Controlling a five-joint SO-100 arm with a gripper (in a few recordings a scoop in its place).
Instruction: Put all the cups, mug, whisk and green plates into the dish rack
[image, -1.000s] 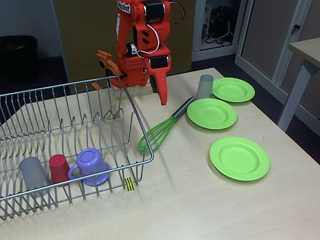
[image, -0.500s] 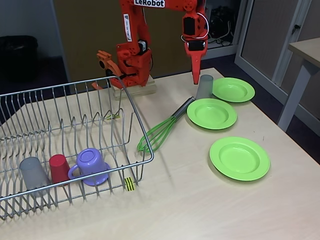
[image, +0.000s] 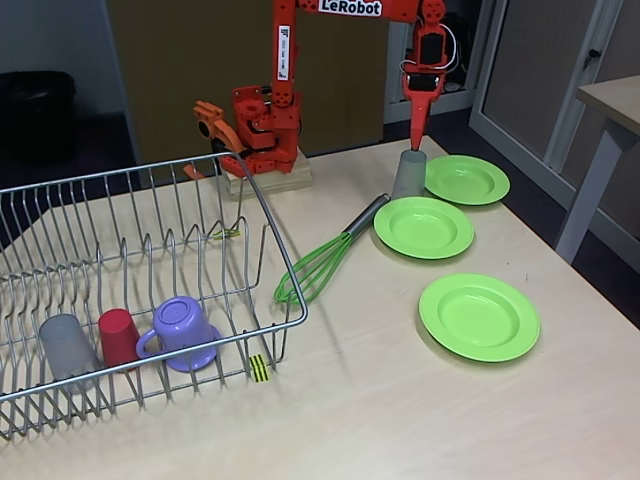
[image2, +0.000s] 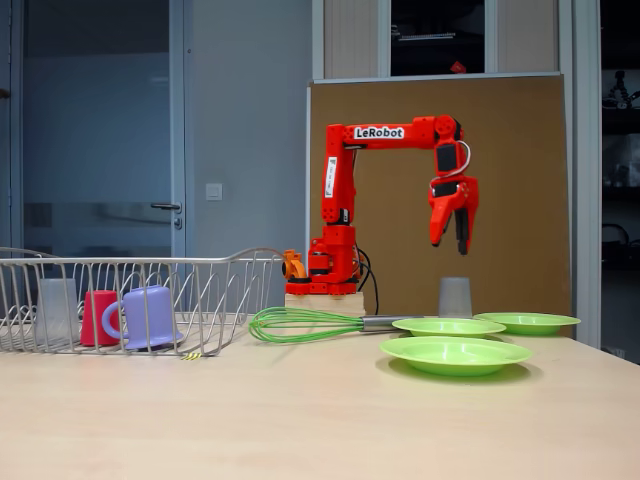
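Note:
My orange gripper (image: 414, 146) (image2: 450, 243) hangs open, fingers pointing down, a short way above an upside-down grey cup (image: 408, 175) (image2: 455, 297) that stands between two green plates (image: 467, 179) (image: 424, 227). A third green plate (image: 479, 316) (image2: 455, 353) lies nearer the front. The green whisk (image: 315, 265) (image2: 300, 324) lies on the table beside the dish rack (image: 286, 272) (image2: 215, 290). Inside the rack's front corner sit a grey cup (image: 68, 347), a red cup (image: 118, 336) and the purple mug (image: 182, 332), all upside down.
The arm's base (image: 262, 130) stands on a wooden block behind the rack. Another table's leg (image: 585, 195) stands off to the right. Bare tabletop (image: 380, 400) stretches in front of the rack and plates.
The arm has unfolded from beside its base and swung right, carrying the gripper from near the rack's back corner to above the grey cup. Nothing on the table moved.

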